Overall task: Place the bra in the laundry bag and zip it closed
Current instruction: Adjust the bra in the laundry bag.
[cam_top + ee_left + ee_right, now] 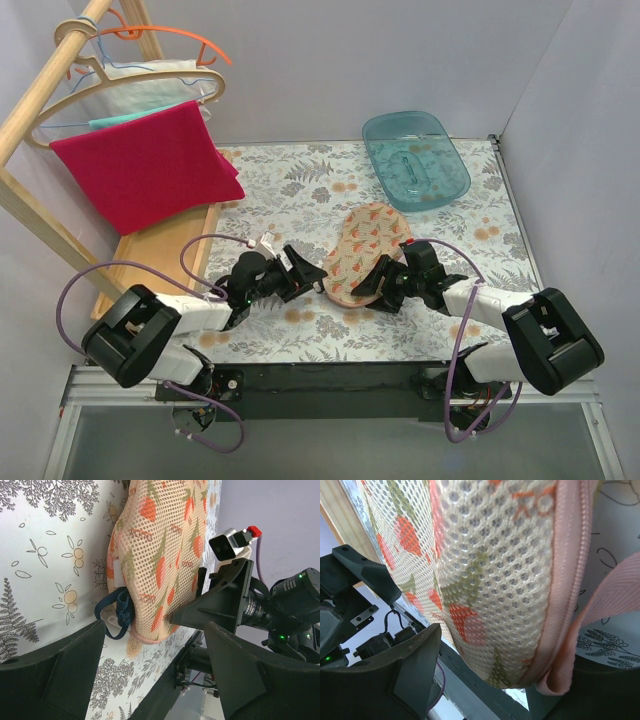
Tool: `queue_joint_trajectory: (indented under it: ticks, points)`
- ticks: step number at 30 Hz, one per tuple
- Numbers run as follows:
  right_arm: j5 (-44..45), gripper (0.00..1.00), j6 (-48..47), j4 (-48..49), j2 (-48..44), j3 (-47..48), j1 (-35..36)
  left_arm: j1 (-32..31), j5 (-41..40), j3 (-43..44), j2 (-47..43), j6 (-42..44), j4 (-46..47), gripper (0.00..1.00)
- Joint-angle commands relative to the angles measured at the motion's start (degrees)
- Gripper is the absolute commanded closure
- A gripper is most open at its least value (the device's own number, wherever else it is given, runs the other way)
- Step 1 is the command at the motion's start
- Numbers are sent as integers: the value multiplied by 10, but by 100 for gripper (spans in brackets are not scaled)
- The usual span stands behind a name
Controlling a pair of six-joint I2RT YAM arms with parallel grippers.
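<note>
**Clerk:** Location of the items?

**Inspector:** The laundry bag lies flat on the desk. The bra is mostly inside it. Only a loop of navy strap shows, hanging out at the bag edge that faces the left arm.

**Clerk:** Handling properties?

**Inspector:** By appearance the bag is light, padded mesh and soft. It would likely buckle or slide under a push rather than hold its shape. The firmest holds appear to be the pink zipper edge and the webbing loop at the end of the bag nearest the right arm. The strap is thin and limp, so it could catch in the zipper teeth if it is not tucked in first. No zipper pull can be made out in any view.

**Clerk:** Arm pose, left?

**Inspector:** The left gripper is low and reaches across to the bag's left side. It points at the edge where the strap emerges. Its jaws stand wide apart with nothing in them, just short of the bag.

**Clerk:** Right?

**Inspector:** The right gripper is low at the bag's opposite side. Its jaws are spread, and the end of the bag and its loop sit in the gap between them. No pinch on the fabric is visible.
</note>
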Motion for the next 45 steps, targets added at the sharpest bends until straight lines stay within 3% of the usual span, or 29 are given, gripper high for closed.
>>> queue_joint_trajectory:
  ticks: [1,20,45]
  points:
    - [-9,30,-5,15,4,-2,-1,-6,8,16,27,-20,41,21]
    - [-15,30,-4,23,11,-4,-2,-21,24,65,101,-47,106,23]
    - [-32,30,1,51,74,17,37,-58,119,145,295,-152,324,26]
